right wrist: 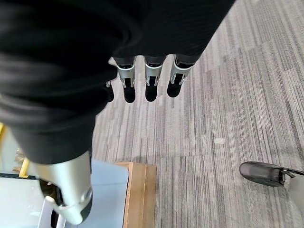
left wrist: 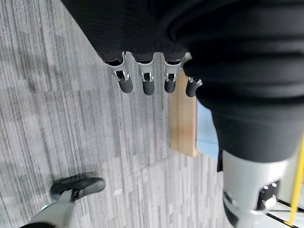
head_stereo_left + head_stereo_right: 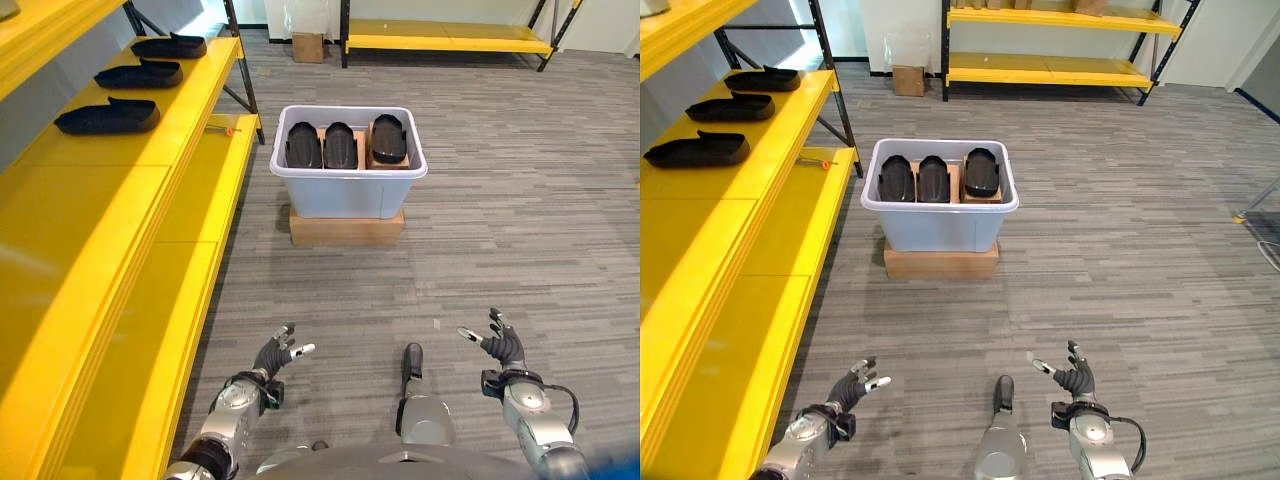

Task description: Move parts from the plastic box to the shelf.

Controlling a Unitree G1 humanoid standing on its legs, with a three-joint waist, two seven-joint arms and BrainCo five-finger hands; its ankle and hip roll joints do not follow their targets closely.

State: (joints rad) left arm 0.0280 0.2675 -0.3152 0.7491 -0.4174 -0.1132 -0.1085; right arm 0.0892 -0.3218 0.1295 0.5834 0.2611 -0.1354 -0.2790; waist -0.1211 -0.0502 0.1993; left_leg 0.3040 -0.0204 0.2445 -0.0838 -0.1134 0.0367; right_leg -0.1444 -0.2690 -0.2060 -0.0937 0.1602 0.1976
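Between shelf [image 3: 150,200] and box [image 3: 347,160]: open carpet [image 3: 500,220].

Bare carpet [image 3: 480,230] lies between both hands and the plastic box [image 3: 348,185], whose top stands open. Three black parts [image 3: 107,117] fill the shelf's [image 3: 90,200] far end; its near stretch is bare.

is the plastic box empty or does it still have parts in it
Not empty. The plastic box holds three black parts standing side by side, with three more black parts already on the yellow shelf. Both hands hold nothing.
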